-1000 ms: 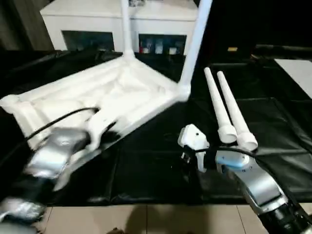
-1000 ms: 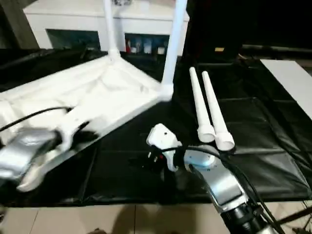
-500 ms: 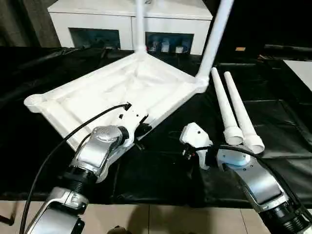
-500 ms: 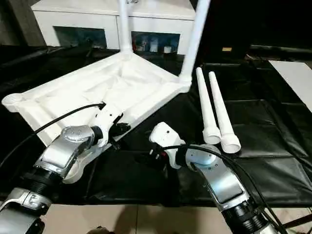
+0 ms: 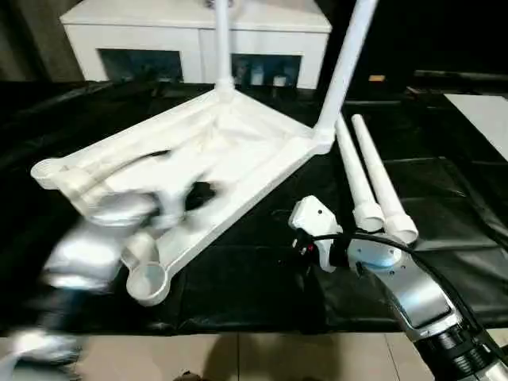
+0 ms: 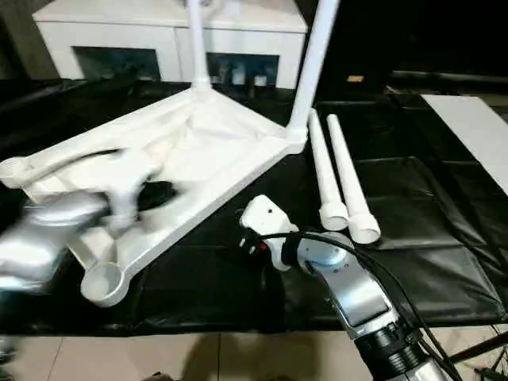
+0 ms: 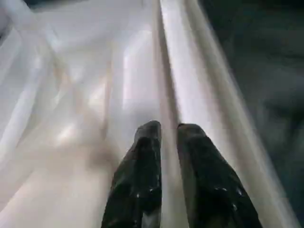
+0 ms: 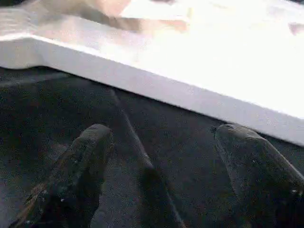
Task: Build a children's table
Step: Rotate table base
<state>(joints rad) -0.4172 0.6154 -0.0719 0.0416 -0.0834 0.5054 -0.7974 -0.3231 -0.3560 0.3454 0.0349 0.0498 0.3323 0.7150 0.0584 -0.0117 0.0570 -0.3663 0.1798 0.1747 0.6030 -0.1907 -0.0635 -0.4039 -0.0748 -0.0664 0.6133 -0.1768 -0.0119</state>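
The children's table lies upside down on the black mat. Its white ribbed tabletop is tilted, with two legs standing in the far corner sockets. An empty socket faces me at the near corner. Two loose legs lie side by side on the mat to the right. My left gripper hovers over the underside by the long rim, fingers a little apart and in line with a rib; I cannot tell if they touch it. My right gripper stands wide open over the mat, just short of the tabletop's rim, holding nothing.
A white cabinet with glass doors stands behind the mat. A flat white board lies at the far right. Pale floor tiles run along the mat's near edge.
My left arm has swung from the near rim up over the tabletop's underside, baring the near corner socket, and its fingers have parted slightly. The right arm has hardly moved. The camera shifted.
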